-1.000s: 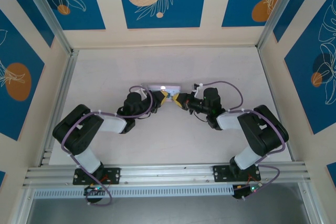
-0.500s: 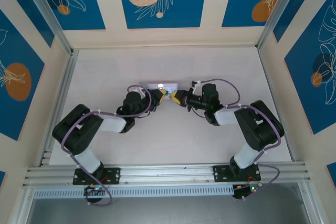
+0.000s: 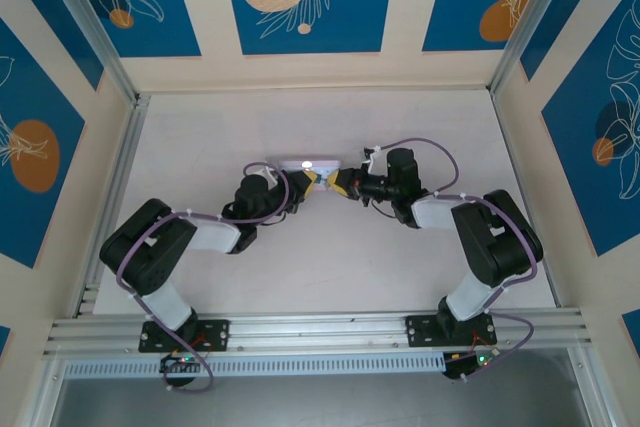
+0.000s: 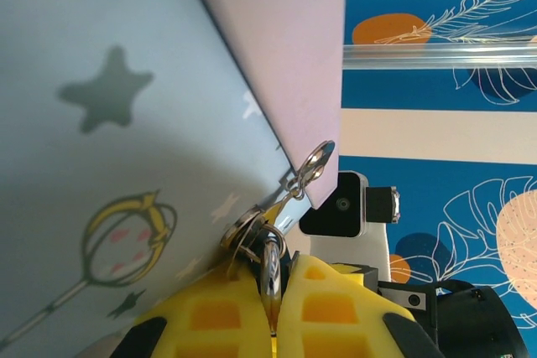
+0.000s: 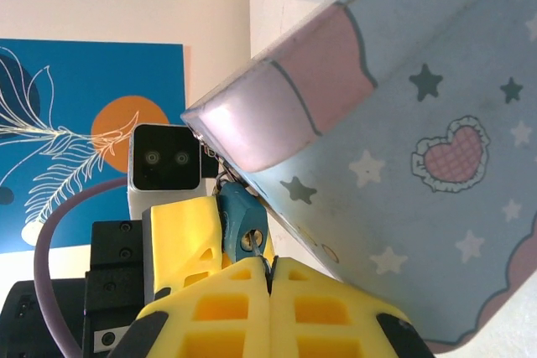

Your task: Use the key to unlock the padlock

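Whitish tabletop (image 3: 200,137) carries the patterned tin (image 3: 310,163) near its centre, and both arms fold inward to meet at the tin's five o'clock edge. We judge the main risk to lie there: the tin looks loose, so a sideways push could shove it and drag the lock off line. The left arm reaches in from eight o'clock, the right from four o'clock, and they face each other.

The left hand (image 3: 313,179) is clenched on silvery metal (image 4: 270,259) by the clasp (image 4: 309,165), which we take for part of the padlock (image 5: 242,215). Its blue body hangs just beside that hand.

The right hand (image 3: 338,185) is clenched on the key (image 5: 268,267), a dark sliver at five o'clock of the keyhole (image 5: 246,243). Being so thin, it could twist in the grip if it catches the rim.
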Action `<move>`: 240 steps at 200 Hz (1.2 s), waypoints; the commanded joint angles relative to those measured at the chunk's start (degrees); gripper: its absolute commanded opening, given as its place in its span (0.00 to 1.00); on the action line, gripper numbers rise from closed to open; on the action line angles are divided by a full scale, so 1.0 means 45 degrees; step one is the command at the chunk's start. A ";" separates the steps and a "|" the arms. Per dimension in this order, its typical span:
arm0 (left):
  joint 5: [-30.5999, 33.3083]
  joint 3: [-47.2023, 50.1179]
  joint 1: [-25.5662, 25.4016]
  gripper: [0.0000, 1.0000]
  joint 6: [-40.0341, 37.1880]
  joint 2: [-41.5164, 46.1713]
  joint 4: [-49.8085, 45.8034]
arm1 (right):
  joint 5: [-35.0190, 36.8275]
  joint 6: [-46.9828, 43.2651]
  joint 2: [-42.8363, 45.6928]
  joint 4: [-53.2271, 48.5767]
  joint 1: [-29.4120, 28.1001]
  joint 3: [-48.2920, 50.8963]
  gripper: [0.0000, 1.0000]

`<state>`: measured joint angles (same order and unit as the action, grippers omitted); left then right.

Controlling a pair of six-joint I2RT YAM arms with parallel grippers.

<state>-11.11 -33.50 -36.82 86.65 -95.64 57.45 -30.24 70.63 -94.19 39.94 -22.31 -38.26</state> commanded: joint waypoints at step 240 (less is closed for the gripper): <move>-0.1417 -0.0295 -0.0468 0.00 0.0411 0.0257 0.1256 | -0.1448 0.3074 -0.2367 0.4466 -0.0089 -0.1004 0.00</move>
<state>-8.23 -33.50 -36.49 87.15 -95.64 57.82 -36.51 89.69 -105.67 62.08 -21.71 -38.98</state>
